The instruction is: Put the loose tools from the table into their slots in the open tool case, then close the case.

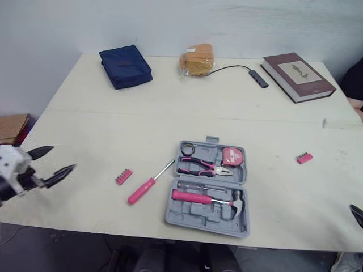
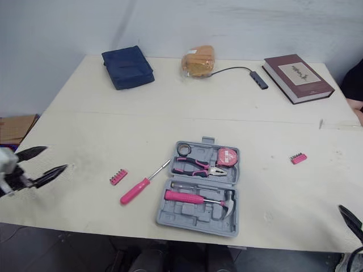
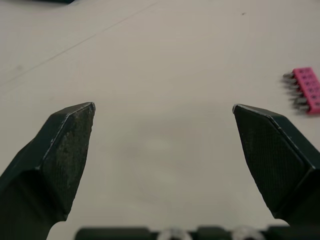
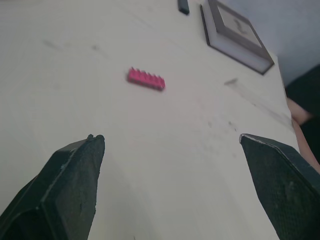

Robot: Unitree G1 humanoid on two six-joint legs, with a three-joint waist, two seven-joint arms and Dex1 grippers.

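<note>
Noted left gripper (image 1: 63,158) spread wide, holding nothing, poised over the table (image 1: 91,124) at its near left edge. Noted right gripper (image 4: 170,136) likewise fully spread and empty, low by the near right corner. Counted three loose items: pink bit strip (image 1: 123,177) closest to the left gripper, ahead and inward of its fingertips; pink-handled screwdriver (image 1: 148,184) just beyond that strip, lying with shaft tip toward the tool case (image 1: 193,214); second bit strip (image 4: 145,79) ahead of the right gripper, well apart from it. Found the case lying open farther inward, between both grippers, with hammer (image 1: 195,197), pliers (image 1: 198,166) and tape measure (image 1: 231,157) seated in their slots. Judged no loose item picked up yet; likely step in hand a left reach for the near strip. To do it well: come down from above; turn the wrist to straddle the strip's narrow width with the fingers, not its length; close on the plastic bar rather than the metal bits; hold the tips just clear of the table until centred, guarding against a skid or flip of so thin a piece. Lift straight, then carry inward toward the case's vacant recesses. Cannot tell from here which recess fits it.
</note>
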